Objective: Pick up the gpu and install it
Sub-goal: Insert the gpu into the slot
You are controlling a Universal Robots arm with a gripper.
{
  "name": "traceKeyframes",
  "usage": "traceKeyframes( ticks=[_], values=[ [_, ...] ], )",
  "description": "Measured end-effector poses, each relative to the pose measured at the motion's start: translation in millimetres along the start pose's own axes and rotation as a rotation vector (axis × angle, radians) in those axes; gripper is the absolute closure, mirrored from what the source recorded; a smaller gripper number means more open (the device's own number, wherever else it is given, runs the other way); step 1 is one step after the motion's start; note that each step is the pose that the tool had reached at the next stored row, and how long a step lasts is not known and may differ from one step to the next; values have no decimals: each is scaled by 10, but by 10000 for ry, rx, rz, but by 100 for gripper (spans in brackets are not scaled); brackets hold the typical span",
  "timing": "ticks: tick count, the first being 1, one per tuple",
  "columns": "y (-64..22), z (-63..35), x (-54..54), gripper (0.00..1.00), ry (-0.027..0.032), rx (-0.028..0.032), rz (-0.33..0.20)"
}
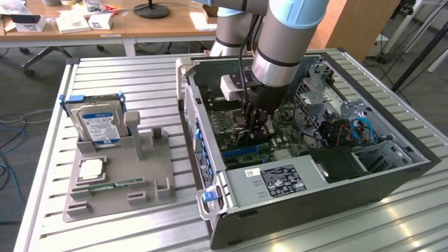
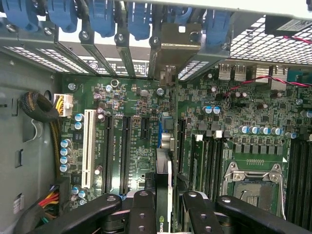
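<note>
— Well, starting at the exterior view's left: the grey holder (image 1: 115, 178) on the table has the hard drive (image 1: 102, 122) standing upright at its far end.
— And the card?
— Further right, inside the open case (image 1: 392, 178). The gripper (image 1: 255, 118) is down over the motherboard (image 1: 280, 139), jaws partway closed on the gpu (image 2: 163, 170). The fingers (image 2: 141, 214) pinch it edge-on, one either side.
— So it's picked up. Installed?
— Not yet, I'd judge. This looks like the seating step. From the wrist view the card stands on edge above the board. Its metal bracket (image 2: 173, 46) is up at the rear slot openings, and the two long black slots (image 2: 117, 156) lie beside it. I can't tell whether its edge touches a slot.
— What would the next move need?
— A straight, square press, I think. The card's edge has to line up along the slot with the bracket kept in its opening. Any tilt and it could jam.
</note>
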State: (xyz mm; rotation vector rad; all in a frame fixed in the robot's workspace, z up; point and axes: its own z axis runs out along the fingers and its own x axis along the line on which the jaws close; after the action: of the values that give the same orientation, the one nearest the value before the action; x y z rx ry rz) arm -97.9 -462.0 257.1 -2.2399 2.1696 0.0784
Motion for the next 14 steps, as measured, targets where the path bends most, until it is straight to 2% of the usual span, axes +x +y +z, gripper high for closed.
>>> traceKeyframes(
  ticks=[11,14],
  values=[
    [0,0,1,74,2,5,78],
    [0,-1,5,74,44,3,106]
  ],
)
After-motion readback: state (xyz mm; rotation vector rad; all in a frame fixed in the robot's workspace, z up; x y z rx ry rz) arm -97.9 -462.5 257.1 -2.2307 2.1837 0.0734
